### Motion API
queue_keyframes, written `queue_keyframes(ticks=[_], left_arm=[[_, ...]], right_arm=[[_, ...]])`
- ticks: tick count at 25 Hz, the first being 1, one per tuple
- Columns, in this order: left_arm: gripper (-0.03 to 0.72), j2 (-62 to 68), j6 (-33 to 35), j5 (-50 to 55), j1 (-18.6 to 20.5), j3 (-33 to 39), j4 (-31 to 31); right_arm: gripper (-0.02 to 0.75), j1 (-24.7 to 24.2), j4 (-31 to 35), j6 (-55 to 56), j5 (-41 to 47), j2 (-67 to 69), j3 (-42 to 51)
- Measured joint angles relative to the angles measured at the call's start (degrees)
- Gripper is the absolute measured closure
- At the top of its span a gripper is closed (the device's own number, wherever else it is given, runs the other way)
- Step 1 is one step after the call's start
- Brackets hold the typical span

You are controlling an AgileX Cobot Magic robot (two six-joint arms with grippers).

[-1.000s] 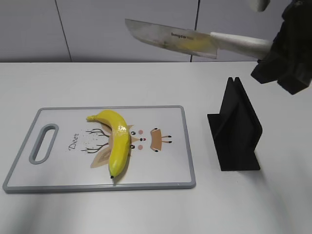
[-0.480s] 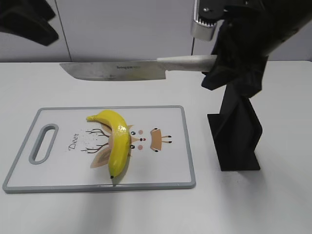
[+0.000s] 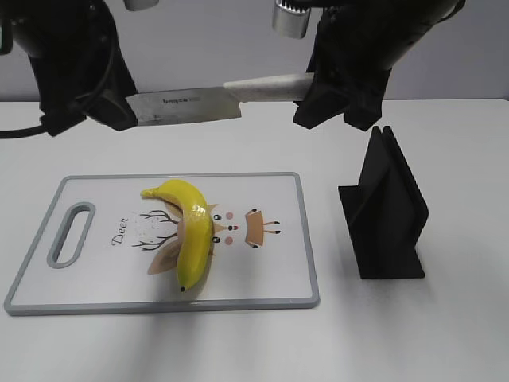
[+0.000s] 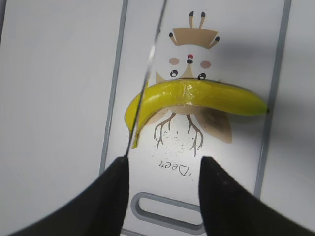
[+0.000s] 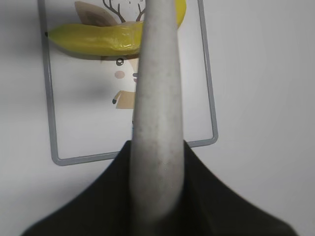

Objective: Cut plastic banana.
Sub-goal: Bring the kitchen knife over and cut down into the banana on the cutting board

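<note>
I hold the knife [image 3: 203,102] by its pale handle [image 3: 266,86] in my right gripper [image 3: 334,79], the jaws closed around it, blade flat-on to the exterior camera and pointing left, up in the air beyond the far edge of the cutting board [image 3: 270,286]. My left gripper [image 4: 162,177] hangs above the board's handle-slot end with its fingers [image 4: 115,189] spread and nothing between them; in the left wrist view the blade tip shows as a thin line just over the left finger. The plastic banana [image 3: 193,231] lies on the board, across the printed deer, curving from the far middle of the board toward its near edge, one dark tip close to the near rim. It looks glossy and hard, so I judge it light, stiff and slippery: a downward press of the blade could make it roll or skid on the smooth board. The shiny band around its middle [image 4: 189,93] looks like the join, and that is where I would aim the edge. If my left gripper is to steady it, I would take the thick end nearest the handle slot, across its width, well clear of the band. Off the board's right side stands the black knife holder [image 3: 386,211], empty.
</note>
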Motion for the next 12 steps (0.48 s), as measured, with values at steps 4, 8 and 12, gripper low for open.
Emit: queue_keyframes(ticks=[4,8,12], left_arm=[[0.264,1.68,0.01,-1.42,0.00,0.00,0.82],[0.329,2.36,-0.01,-2.84,-0.13,0.00,2.49],[0.311,2.42,-0.01,-2.82,-0.18,-0.05,3.77]], right_arm=[[0.568,0.00,0.05,-0.34,-0.37,0.53,-0.01],[0.568,-0.07,-0.05,-0.58,-0.55,0.73,-0.06],[0.568,0.01,0.43,-3.09,1.82,0.80,-0.19]])
